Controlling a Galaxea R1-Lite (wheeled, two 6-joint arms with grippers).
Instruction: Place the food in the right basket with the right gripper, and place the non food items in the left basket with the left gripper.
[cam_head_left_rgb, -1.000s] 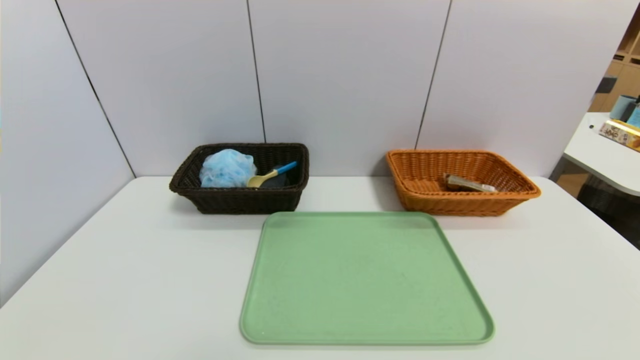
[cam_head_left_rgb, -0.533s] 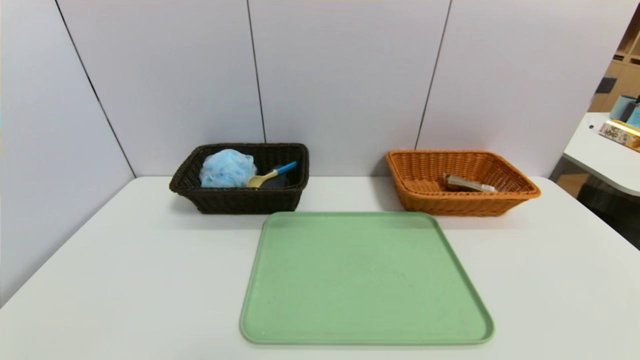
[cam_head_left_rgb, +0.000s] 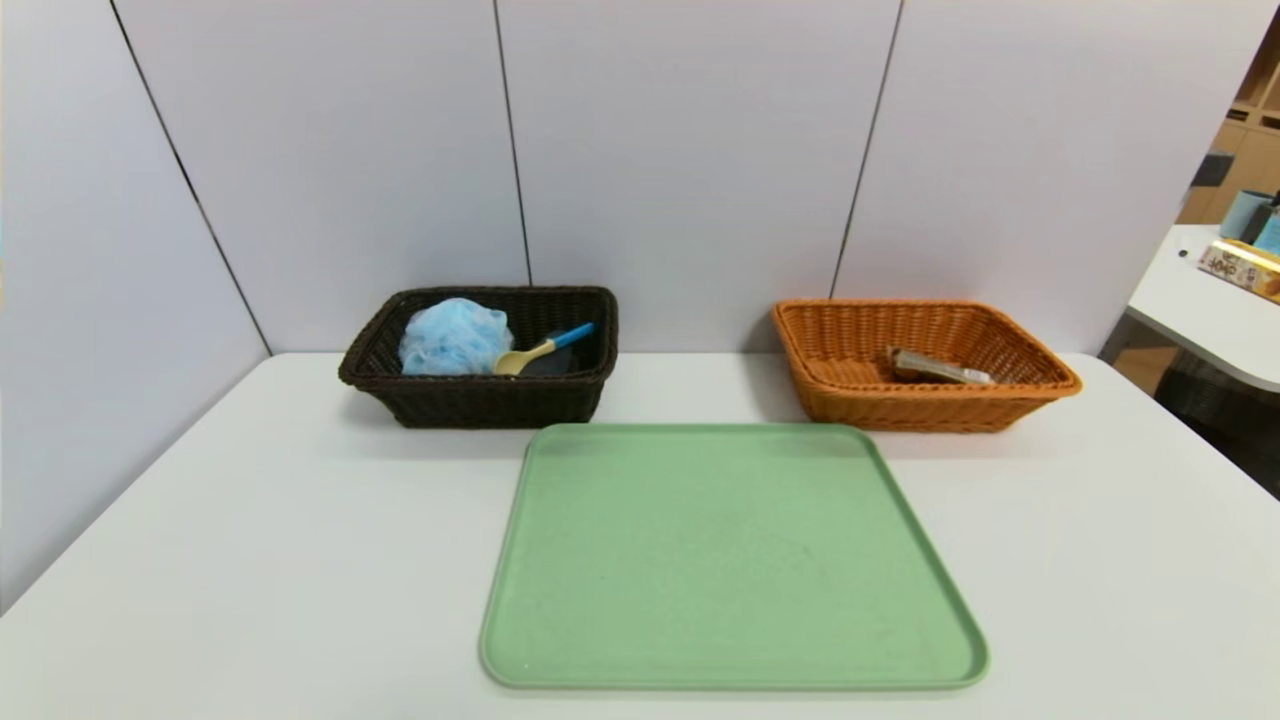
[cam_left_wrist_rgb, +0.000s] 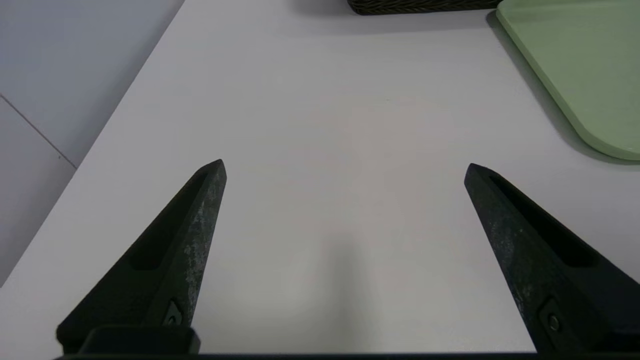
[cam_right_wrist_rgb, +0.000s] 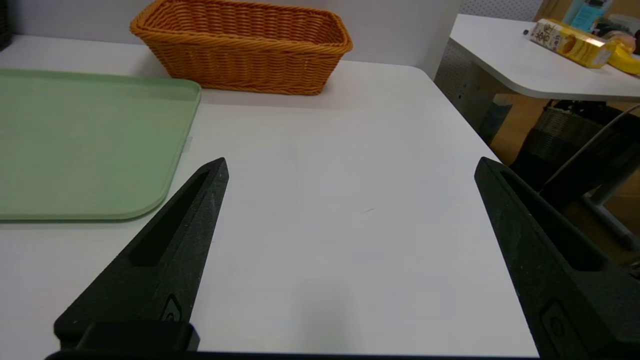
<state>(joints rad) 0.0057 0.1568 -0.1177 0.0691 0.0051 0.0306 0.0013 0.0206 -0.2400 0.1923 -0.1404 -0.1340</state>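
The dark brown left basket (cam_head_left_rgb: 470, 400) at the back left holds the light-blue bath pouf (cam_head_left_rgb: 453, 337), the yellow spoon with blue handle (cam_head_left_rgb: 540, 349) and a dark cloth (cam_head_left_rgb: 552, 366) half hidden beneath the spoon. The orange right basket (cam_head_left_rgb: 850, 395) at the back right holds the food packet (cam_head_left_rgb: 938, 368). Neither arm shows in the head view. My left gripper (cam_left_wrist_rgb: 345, 167) hangs open over bare table left of the tray. My right gripper (cam_right_wrist_rgb: 350, 165) hangs open over bare table right of the tray, with the orange basket (cam_right_wrist_rgb: 240, 50) farther off.
A bare green tray (cam_head_left_rgb: 730, 560) lies in the middle of the white table (cam_head_left_rgb: 200, 560). Grey panels wall the back and left. Past the table's right edge stands a second white table (cam_right_wrist_rgb: 525, 70) with a yellow carton (cam_right_wrist_rgb: 567, 42).
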